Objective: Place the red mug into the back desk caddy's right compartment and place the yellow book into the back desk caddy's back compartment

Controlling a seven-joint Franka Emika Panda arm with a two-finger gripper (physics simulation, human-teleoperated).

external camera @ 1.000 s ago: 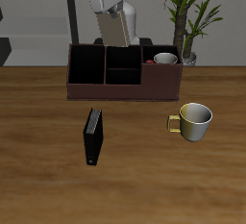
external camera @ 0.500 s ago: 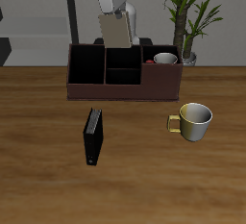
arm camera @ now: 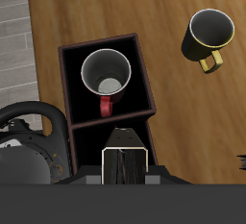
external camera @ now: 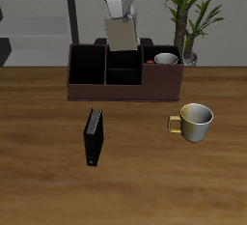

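from the front, the end effector [external camera: 120, 14] hangs above the caddy [external camera: 123, 72], gripping the book [external camera: 121, 33] upright over the middle sections. the red mug [external camera: 166, 60] sits below and beside it in the end compartment. the yellow mug [external camera: 194, 122] and black book [external camera: 93, 137] lie on the table [external camera: 39, 171], well forward.

from the wrist, the book [arm camera: 124, 162] is clamped edge-on, with the red mug [arm camera: 106, 75] in its compartment just beyond.

The wooden desk [external camera: 39, 185] carries the back desk caddy [external camera: 123, 86] at its far side, a black book [external camera: 93, 138] nearer the front, and a yellow-gold mug [external camera: 194, 122] apart from both.
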